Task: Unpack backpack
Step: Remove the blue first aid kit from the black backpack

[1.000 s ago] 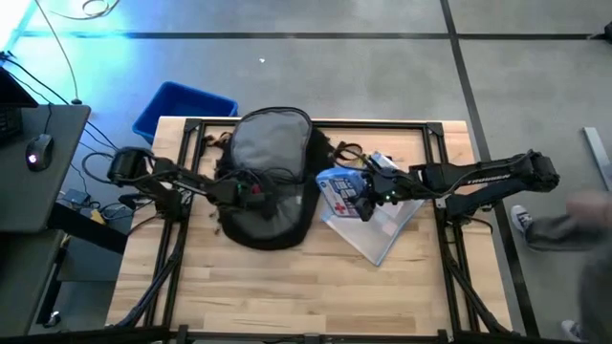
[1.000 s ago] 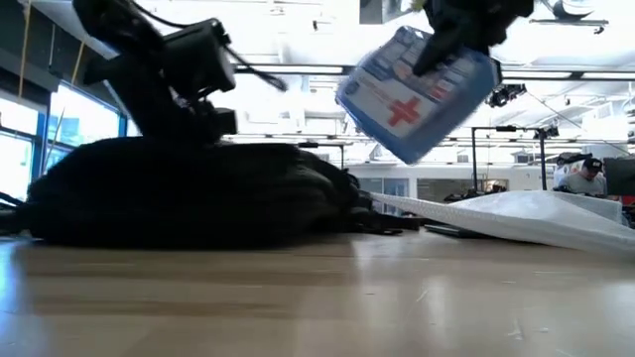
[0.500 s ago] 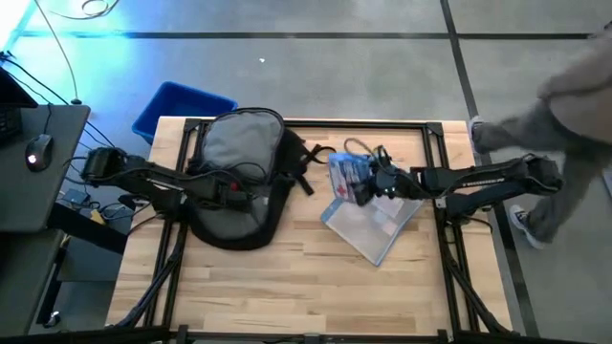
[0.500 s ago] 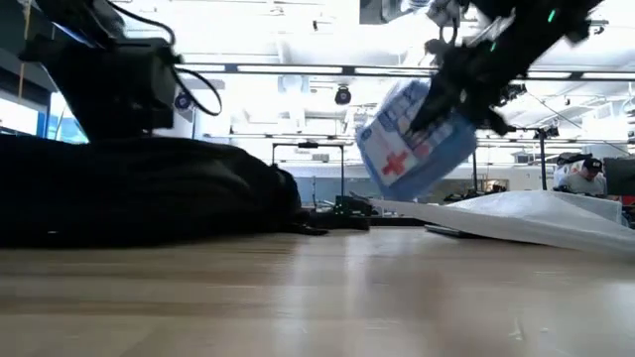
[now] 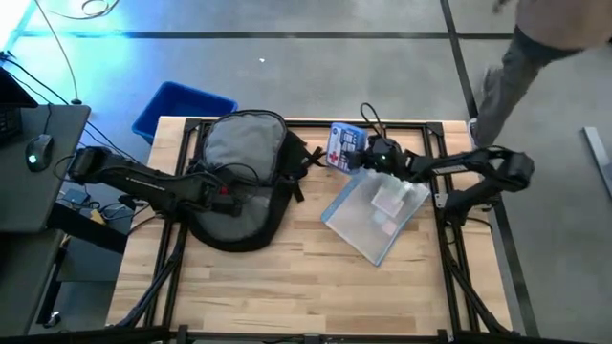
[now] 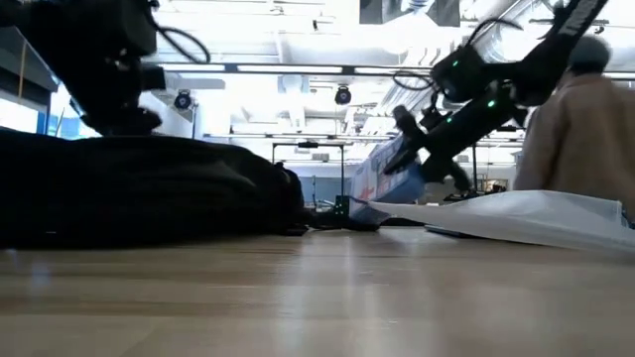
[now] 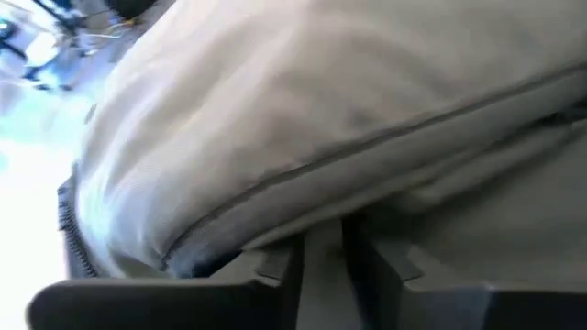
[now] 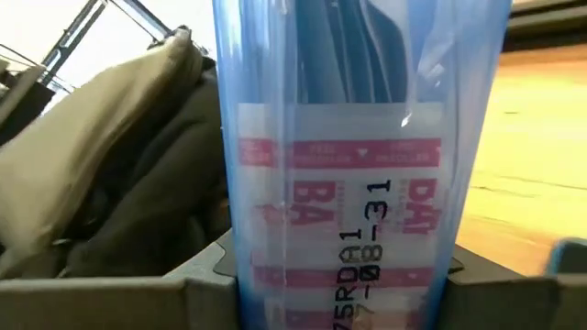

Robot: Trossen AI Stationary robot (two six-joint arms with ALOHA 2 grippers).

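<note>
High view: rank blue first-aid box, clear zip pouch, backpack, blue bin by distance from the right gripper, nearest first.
From the right gripper:
1. Blue first-aid box, held in its fingers at the table's far edge.
2. Clear zip pouch, just beside it on the table.
3. Backpack, toward the left arm.
4. Blue bin, on the floor beyond the table's far-left corner.

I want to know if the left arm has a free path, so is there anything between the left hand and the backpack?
Nothing visible does. The left hand is already down on the backpack, and its wrist view shows only the grey lining right at its fingertips. The blue first-aid pouch is off to the side in the right hand.
</note>
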